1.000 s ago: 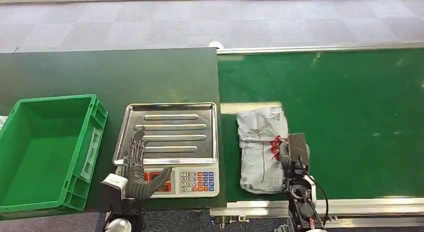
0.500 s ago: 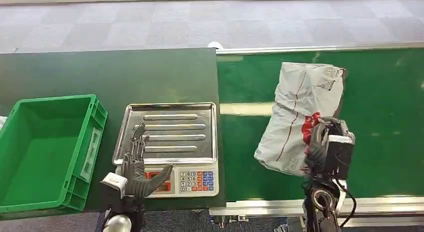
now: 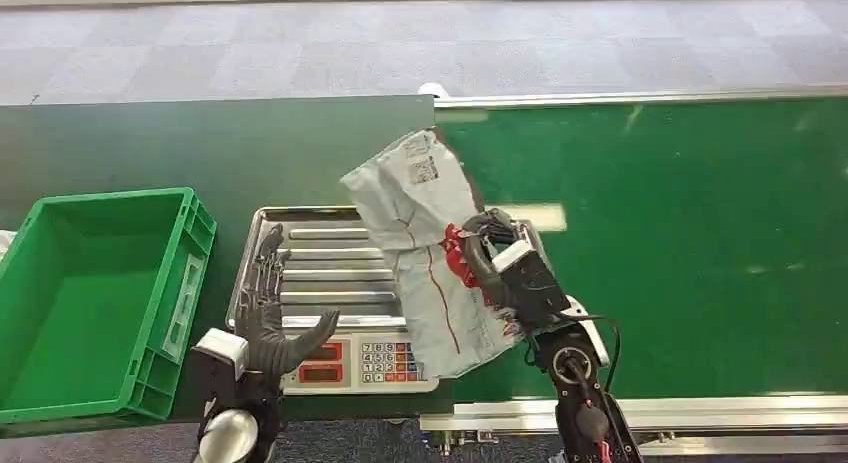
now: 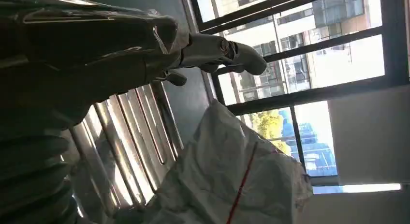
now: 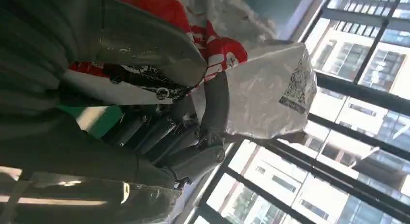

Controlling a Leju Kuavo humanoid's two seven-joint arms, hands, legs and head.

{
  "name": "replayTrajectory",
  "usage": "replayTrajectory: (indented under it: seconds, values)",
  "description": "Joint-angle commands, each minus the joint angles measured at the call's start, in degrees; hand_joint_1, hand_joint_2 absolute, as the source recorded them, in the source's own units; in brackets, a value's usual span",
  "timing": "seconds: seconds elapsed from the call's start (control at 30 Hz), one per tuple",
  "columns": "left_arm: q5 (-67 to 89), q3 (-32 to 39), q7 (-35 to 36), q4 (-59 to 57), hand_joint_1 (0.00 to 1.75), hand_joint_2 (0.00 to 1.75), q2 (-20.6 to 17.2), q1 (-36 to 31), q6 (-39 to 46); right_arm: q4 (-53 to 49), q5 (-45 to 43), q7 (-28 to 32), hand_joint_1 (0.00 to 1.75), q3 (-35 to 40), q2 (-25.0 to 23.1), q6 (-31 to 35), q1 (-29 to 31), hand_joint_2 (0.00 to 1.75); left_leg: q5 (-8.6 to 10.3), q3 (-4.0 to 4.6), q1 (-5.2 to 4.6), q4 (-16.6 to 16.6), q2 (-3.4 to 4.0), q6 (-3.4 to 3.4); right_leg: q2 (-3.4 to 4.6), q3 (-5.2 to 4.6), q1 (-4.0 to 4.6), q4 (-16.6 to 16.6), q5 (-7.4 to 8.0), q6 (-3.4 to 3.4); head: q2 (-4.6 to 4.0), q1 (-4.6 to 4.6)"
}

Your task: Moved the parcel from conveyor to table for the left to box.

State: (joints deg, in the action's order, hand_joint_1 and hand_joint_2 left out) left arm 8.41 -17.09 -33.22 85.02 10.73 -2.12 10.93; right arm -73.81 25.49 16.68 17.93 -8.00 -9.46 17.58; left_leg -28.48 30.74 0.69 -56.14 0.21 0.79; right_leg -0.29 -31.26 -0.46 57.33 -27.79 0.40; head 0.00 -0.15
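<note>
R hand (image 3: 500, 263) fingers clamp the crumpled grey-white plastic mailer parcel (image 3: 425, 248) mid-body, soft, light, floppy beyond the grip; L hand (image 3: 268, 323) fingers spread, empty.

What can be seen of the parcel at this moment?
The parcel is a crumpled grey-white plastic mailer bag with red print and a printed label near its upper end. The right hand grips it at the red-printed part, holding it tilted over the right side of the scale's steel tray. Whether its lower end touches the scale is unclear.
</note>
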Motion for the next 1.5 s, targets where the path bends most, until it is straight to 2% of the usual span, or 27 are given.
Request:
replayTrajectory:
  seconds: [0.03, 0.1, 0.13, 0.17, 0.3, 0.53, 0.57, 0.63, 0.67, 0.73, 1.07, 1.2, 1.33, 1.5]
  values:
    - [0.4, 1.3, 1.2, -1.8, 0.0, 1.75, -2.0, -2.7, -0.2, 14.9, 0.9, 1.0, 1.75, 7.3, 1.5, -4.6, 6.8, 1.75, 0.04, -0.03, 0.0, 0.0, 0.16, -0.02, 0.19, -0.04, 0.01, 0.0, 0.1, -0.01, 0.0, 0.0]
    - [0.4, 1.7, 1.6, -1.6, 0.0, 1.75, -1.8, -3.1, -0.4, 20.0, 1.8, 0.4, 1.75, 8.7, 1.2, -4.5, 8.5, 1.75, 0.07, -0.05, 0.01, 0.1, 0.28, -0.03, 0.31, -0.04, 0.02, -0.1, 0.16, -0.02, 0.0, 0.0]
    - [0.3, 1.8, 1.8, -1.6, 0.0, 1.75, -1.7, -3.1, -0.5, 22.0, 2.1, -1.8, 0.98, 8.5, 1.0, -4.3, 9.1, 1.75, 0.05, -0.08, 0.0, 0.1, 0.2, -0.03, 0.23, 0.01, 0.01, -0.1, 0.11, -0.02, 0.0, -0.04]
    - [0.3, 2.0, 2.4, -1.1, 0.0, 1.75, -1.5, -3.2, -0.5, 25.0, 2.0, -2.9, 0.0, 8.2, 0.5, -3.5, 10.3, 1.75, 0.04, -0.1, 0.0, 0.1, 0.15, -0.02, 0.17, 0.03, 0.01, -0.1, 0.08, -0.02, 0.0, 0.0]
    - [0.8, 2.8, 3.2, 0.9, 0.0, 1.75, -1.4, -1.5, 0.0, 30.6, 3.0, -4.8, 0.0, 6.0, -0.5, 3.4, 11.8, 1.75, 0.08, -0.07, 0.0, 0.1, 0.22, -0.04, 0.25, 0.0, 0.01, -0.1, 0.14, -0.02, 0.0, 0.0]
    - [1.5, 3.5, 3.8, 2.7, 0.0, 1.75, -1.3, -0.4, 0.4, 28.9, 3.6, -7.4, 0.0, 1.5, -1.3, 10.3, 11.8, 1.75, 0.03, 0.0, -0.02, 0.0, 0.1, -0.02, 0.13, -0.06, -0.01, 0.0, 0.04, -0.02, 0.0, -0.02]
    - [1.6, 3.5, 4.1, 2.8, 0.0, 1.75, -1.2, -0.1, 0.5, 27.4, 3.6, -8.3, 0.0, -0.2, -1.6, 12.8, 11.0, 1.75, 0.07, 0.02, -0.03, 0.0, 0.05, -0.03, 0.1, -0.07, -0.03, 0.0, 0.07, -0.02, 0.0, -0.02]
    - [1.7, 3.4, 4.1, 2.8, 0.0, 1.75, -1.1, 0.4, 0.5, 25.9, 3.4, -8.5, 0.0, -1.3, -1.4, 13.7, 10.3, 1.75, 0.04, 0.0, -0.02, 0.0, 0.08, -0.02, 0.12, -0.05, -0.01, 0.0, 0.05, -0.02, 0.0, -0.02]
    - [2.5, 3.0, 5.2, 2.7, 0.0, 1.75, -1.1, 0.5, 0.5, 22.0, 2.6, -8.2, 0.0, -4.0, -1.8, 17.5, 8.4, 1.75, 0.15, 0.04, -0.02, 0.1, 0.08, -0.05, 0.15, -0.1, 0.0, -0.1, 0.17, -0.03, 0.0, -0.02]
    - [3.5, 2.2, 7.0, 1.8, 0.0, 1.75, -1.3, 0.1, 0.3, 16.5, 1.2, -6.4, 0.0, -6.4, -1.7, 19.5, 6.1, 1.75, 0.08, 0.04, -0.02, 0.1, 0.02, -0.04, 0.07, -0.07, -0.01, -0.1, 0.08, -0.01, 0.0, -0.02]
    - [7.3, -0.6, 9.2, -1.9, 0.0, 1.75, -1.2, -1.9, 0.0, -2.2, -2.7, -2.0, 0.0, -11.3, -0.7, 24.9, -2.9, 1.75, 0.11, 0.05, -0.02, 0.1, -0.23, -0.03, -0.18, -0.03, -0.02, -0.1, 0.03, -0.02, 0.0, -0.02]
    - [11.1, -2.4, 9.7, -3.0, 0.0, 1.75, -1.1, -3.0, 1.5, -5.7, -3.1, -0.5, 0.0, -11.6, -1.0, 25.8, -5.1, 1.75, 0.1, 0.04, -0.04, 0.1, -0.2, -0.04, -0.15, -0.04, -0.03, -0.1, 0.03, -0.01, 0.0, -0.02]
    - [19.6, -6.5, 10.5, -4.9, 0.0, 1.75, -0.7, -6.3, 5.2, -9.5, -2.6, 3.0, 0.0, -9.4, -1.2, 26.3, -7.3, 1.75, 0.08, 0.06, -0.02, 0.0, -0.19, -0.04, -0.15, -0.06, -0.02, 0.0, 0.01, -0.01, 0.0, -0.02]
    - [26.5, -10.6, 12.6, -8.5, 0.0, 1.75, -0.6, -12.7, 8.1, -14.0, -0.3, 7.3, 0.0, -2.7, -0.1, 22.3, -7.7, 1.75, 0.06, 0.05, -0.02, 0.0, -0.09, -0.03, -0.05, -0.07, -0.02, 0.0, 0.03, -0.01, 0.0, 0.0]
